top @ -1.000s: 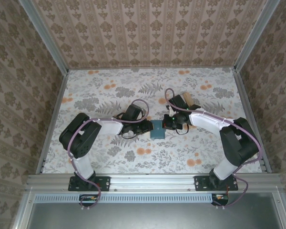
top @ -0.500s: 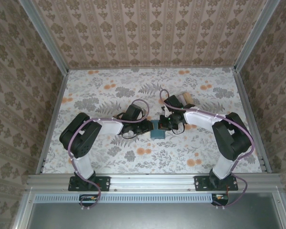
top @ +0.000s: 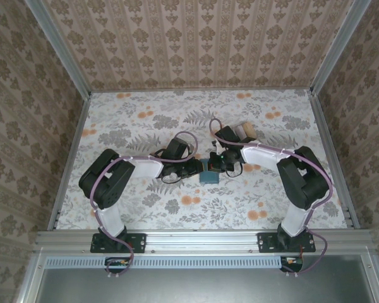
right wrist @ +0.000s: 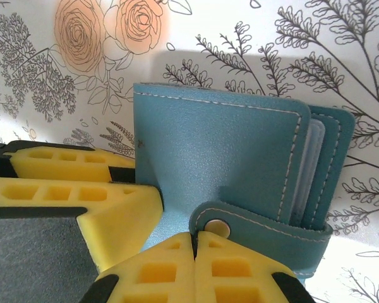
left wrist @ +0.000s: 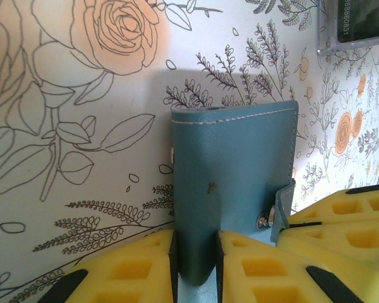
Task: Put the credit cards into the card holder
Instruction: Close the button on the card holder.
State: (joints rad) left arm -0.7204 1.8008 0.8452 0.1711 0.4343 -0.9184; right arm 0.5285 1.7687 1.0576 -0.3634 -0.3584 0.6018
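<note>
left gripper (left wrist: pixel 194 243) clamps the card holder (left wrist: pixel 234 164) at its 9 o'clock edge, seen from above; right gripper (right wrist: pixel 194 243), pressed together empty, sits at 2 o'clock.

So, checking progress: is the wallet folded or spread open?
Folded. The wallet has both covers together, its edge pinched in the left gripper.

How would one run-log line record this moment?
left gripper: shut on card holder | right gripper: shut, tips by strap | card holder: folded

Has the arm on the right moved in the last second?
Yes. The right arm swung left, its elbow farther from the table's right rail.
</note>
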